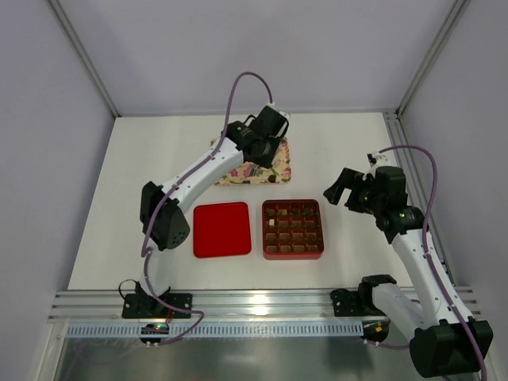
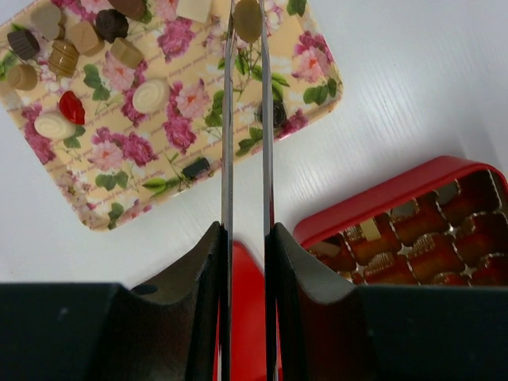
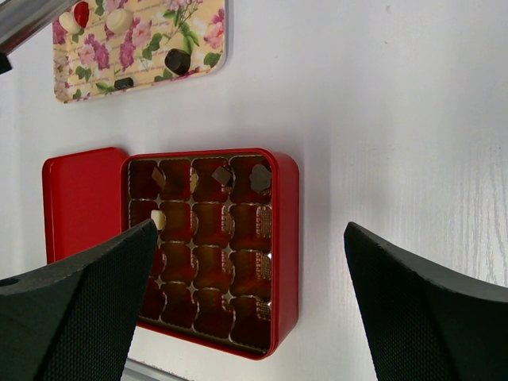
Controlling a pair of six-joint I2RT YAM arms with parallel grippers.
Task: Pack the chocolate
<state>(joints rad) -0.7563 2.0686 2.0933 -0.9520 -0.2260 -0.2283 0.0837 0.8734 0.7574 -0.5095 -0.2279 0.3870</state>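
**Left claw pinched on one chocolate over the tray, right claw gaping to the right of the box.**

Your left claw (image 2: 247,8) is clamped on a tan oval chocolate (image 2: 248,20) over the flowered tray (image 2: 317,87), and the piece's long axis runs along the thin fingers (image 2: 227,159). The loose chocolates (image 2: 79,48) crowd the upper left corner of your left wrist view, pointing every which way. One dark oblong piece (image 2: 196,168) lies slantwise near the rim. Your right claw (image 3: 250,230) stands wide apart to the right of the red box (image 3: 286,238). There a few boxed pieces (image 3: 260,176) sit in the brown insert (image 3: 214,270). The lid (image 3: 79,198) lies flat just beside the box. Bare tabletop (image 3: 381,119) separates box from tray.
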